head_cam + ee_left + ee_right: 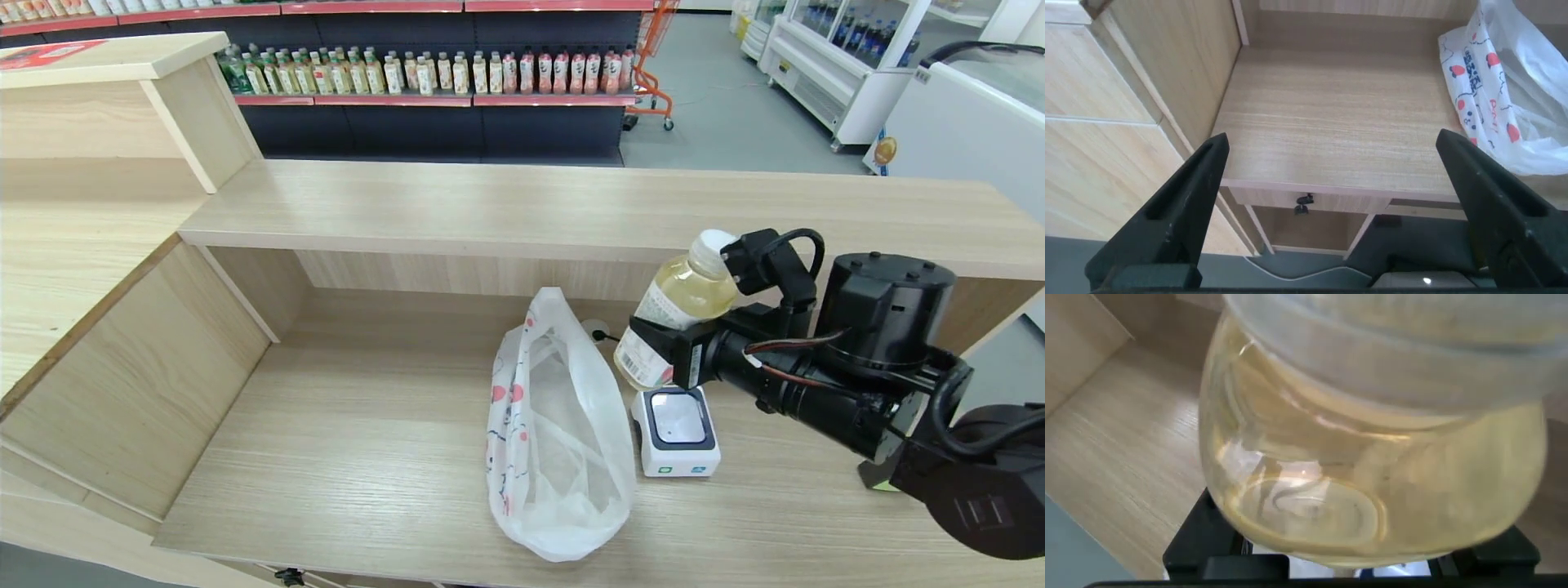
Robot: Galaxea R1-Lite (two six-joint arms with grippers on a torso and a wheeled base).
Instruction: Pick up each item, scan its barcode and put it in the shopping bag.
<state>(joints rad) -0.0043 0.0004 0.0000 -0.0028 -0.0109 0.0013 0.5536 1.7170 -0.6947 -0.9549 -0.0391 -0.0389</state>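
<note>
Bottle (673,314) of pale yellow drink, clamped across its body in your right gripper (702,306), whose two fingers are closed on it from opposite sides. The bottle hangs clear of the desk (367,457), tilted: its white cap points up and back towards the wrist, and its labelled base points down. Directly beneath the gripper stands the scanner (676,420), with its glass window facing up. The label's barcode patch is low on the bottle, just above that window, and appears turned sideways rather than squarely down; the bottle goes straight to the bag next. The shopping bag (555,433) lies on the desk just beside the scanner, on the gripper's inner side towards the other arm, its mouth slack and partly open. Your left gripper (1333,147) holds nothing, fingers spread wide, and sits off the near desk edge, with the bag to one side of it. The right arm is the nearer one for the drop.
</note>
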